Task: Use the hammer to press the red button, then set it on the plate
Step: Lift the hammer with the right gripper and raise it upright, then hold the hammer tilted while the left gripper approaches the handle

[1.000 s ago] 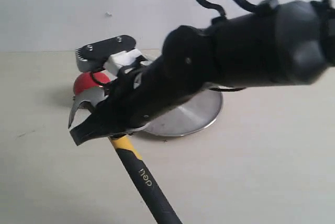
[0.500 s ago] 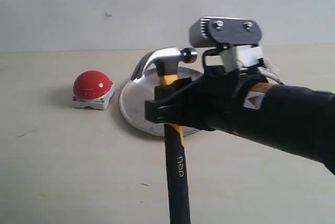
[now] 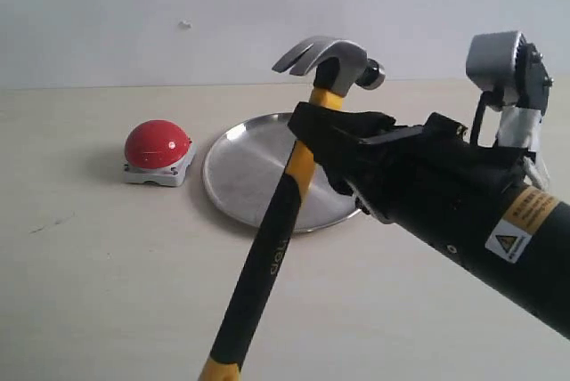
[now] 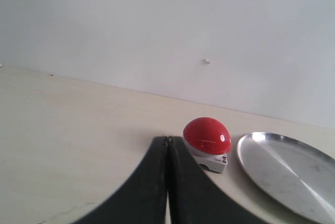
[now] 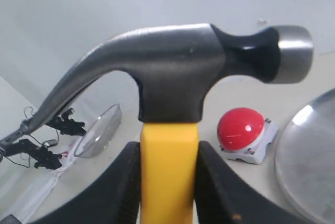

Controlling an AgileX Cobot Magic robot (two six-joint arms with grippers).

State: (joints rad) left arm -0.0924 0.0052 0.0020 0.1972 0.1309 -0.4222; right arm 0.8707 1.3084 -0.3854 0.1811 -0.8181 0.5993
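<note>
The hammer hangs in the air, dark head up and yellow-and-black handle slanting down toward the front edge. My right gripper is shut on the yellow neck just under the head; both fingers press its sides. The head is above the far side of the silver plate. The red button sits on its grey base left of the plate, untouched. My left gripper is shut and empty, well above the table just short of the red button; the exterior view does not show it.
The right arm's thick black body fills the right side of the exterior view. In the right wrist view a clear curved cover and loose cables lie beyond the table. The plate's rim lies close beside the button.
My right arm has swung from over the button to the right, carrying the hammer. The hammer head rose and now stands high above the plate, handle tilted down-left.
</note>
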